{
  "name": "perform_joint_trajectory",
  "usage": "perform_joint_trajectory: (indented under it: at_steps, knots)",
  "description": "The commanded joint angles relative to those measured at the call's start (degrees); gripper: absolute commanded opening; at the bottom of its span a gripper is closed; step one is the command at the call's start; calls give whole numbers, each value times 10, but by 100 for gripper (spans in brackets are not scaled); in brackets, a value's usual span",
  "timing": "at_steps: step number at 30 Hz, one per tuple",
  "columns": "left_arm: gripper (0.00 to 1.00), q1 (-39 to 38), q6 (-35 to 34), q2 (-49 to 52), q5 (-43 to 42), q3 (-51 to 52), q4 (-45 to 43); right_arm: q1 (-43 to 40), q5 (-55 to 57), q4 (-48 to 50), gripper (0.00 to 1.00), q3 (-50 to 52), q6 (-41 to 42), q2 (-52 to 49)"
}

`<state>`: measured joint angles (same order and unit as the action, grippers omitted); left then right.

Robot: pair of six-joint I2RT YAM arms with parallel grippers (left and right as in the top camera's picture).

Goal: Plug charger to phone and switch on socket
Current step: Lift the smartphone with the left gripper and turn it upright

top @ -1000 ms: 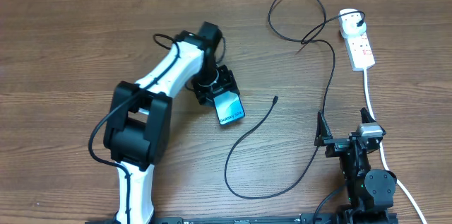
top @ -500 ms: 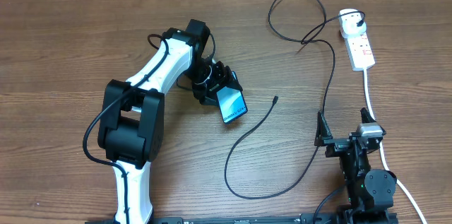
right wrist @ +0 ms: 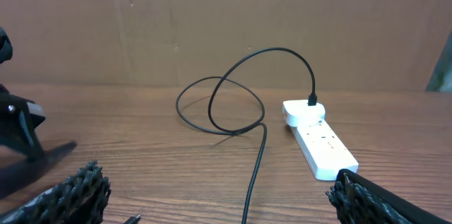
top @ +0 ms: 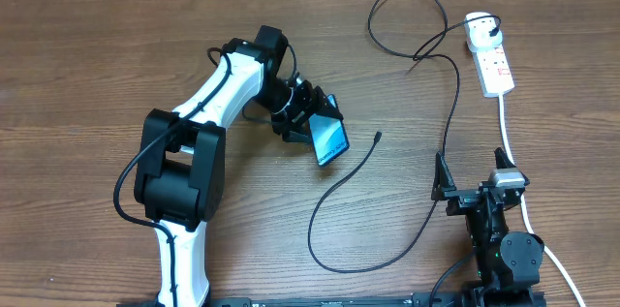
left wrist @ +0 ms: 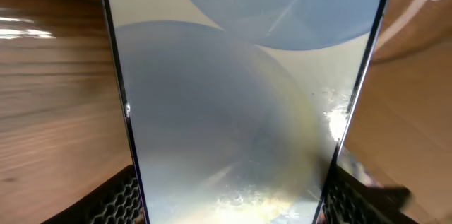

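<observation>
My left gripper (top: pixel 308 118) is shut on the phone (top: pixel 329 138), a slim black-framed smartphone with a teal-blue screen, held tilted near the table's middle. In the left wrist view the phone's screen (left wrist: pixel 240 104) fills the frame between my fingers. The charger's thin black cable (top: pixel 450 104) loops across the table; its connector tip (top: pixel 377 136) lies just right of the phone and its white plug head (top: pixel 480 26) sits in the socket (top: pixel 494 63), a white power strip at the far right. My right gripper (top: pixel 475 186) is open and empty near the front edge; cable (right wrist: pixel 258 157) and socket (right wrist: pixel 321 143) lie ahead of it.
The socket's thick white cord (top: pixel 513 152) runs down the right side past my right arm. A brown cardboard wall (right wrist: pixel 212 19) stands behind the table. The wood table (top: pixel 97 65) spreads to the left.
My left gripper has swung the phone to the right and up, turning it, so it now lies closer to the connector tip. The right arm has not moved.
</observation>
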<state>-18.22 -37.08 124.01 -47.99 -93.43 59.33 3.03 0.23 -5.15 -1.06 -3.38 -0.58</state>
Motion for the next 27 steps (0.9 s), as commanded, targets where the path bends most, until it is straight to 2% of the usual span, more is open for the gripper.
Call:
perform_joint_trajectory:
  at_steps: [1, 2, 4, 8, 17, 27]
  knots:
    - [65, 10, 13, 7, -154, -17, -21, -2, 0, 3, 100, 6, 2, 4]
    - [65, 12, 13, 7, -175, -17, -26, -2, 0, 3, 100, 6, 2, 4]
    - [65, 20, 13, 7, -269, -17, -43, -2, 0, 3, 100, 6, 2, 4]
    - [64, 34, 11, 7, -356, -17, -53, -2, 0, 3, 100, 6, 2, 4]
    - [62, 83, -63, 7, -420, -17, -54, -2, 0, 3, 100, 6, 2, 4]
    - [60, 122, -50, 7, -426, -17, -45, -2, 0, 3, 100, 6, 2, 4]
